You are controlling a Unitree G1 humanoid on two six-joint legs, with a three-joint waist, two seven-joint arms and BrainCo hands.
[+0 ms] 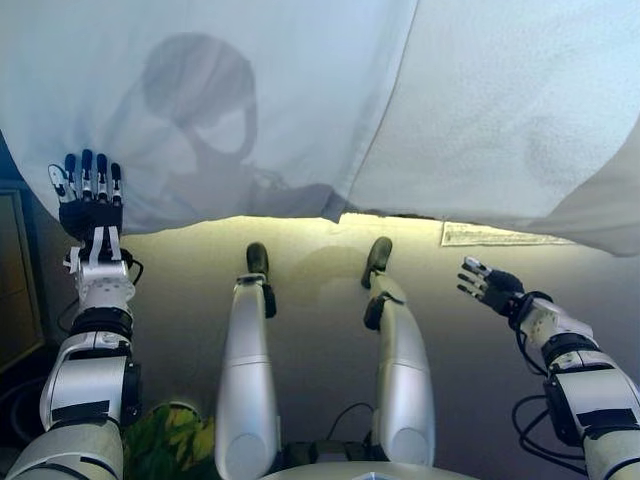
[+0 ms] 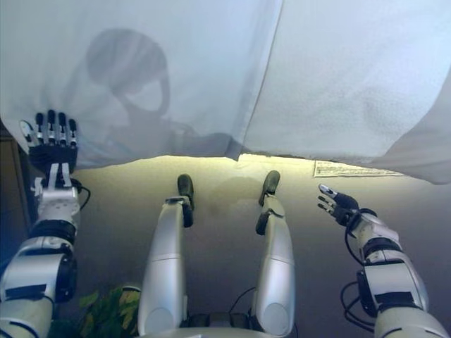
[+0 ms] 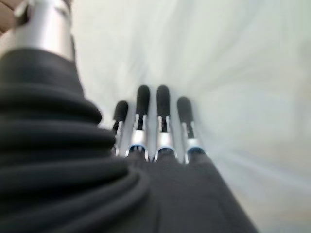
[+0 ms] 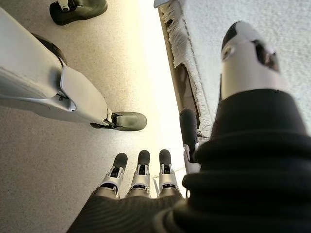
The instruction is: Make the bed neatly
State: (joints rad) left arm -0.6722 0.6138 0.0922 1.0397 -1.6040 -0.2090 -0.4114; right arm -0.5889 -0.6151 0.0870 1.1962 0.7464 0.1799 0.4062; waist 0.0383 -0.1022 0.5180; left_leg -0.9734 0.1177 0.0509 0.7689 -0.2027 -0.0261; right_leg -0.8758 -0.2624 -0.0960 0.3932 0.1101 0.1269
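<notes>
A smooth white sheet (image 1: 250, 100) covers the left part of the bed and hangs over its near edge. A textured white blanket (image 1: 500, 110) lies on the right part, its seam with the sheet running diagonally up the middle. My left hand (image 1: 88, 205) is at the sheet's lower left edge, open, with straight fingers (image 3: 150, 121) lying against the cloth. My right hand (image 1: 490, 285) hovers open over the floor just below the blanket's near edge, holding nothing. In the right wrist view, the blanket's fringed border (image 4: 187, 63) runs beside that hand (image 4: 141, 179).
A beige floor (image 1: 320, 250) lies between me and the bed. A white printed strip (image 1: 495, 236) shows under the blanket's edge. Dark furniture (image 1: 15, 280) stands at the far left, and something green and leafy (image 1: 175, 440) is on the floor at lower left.
</notes>
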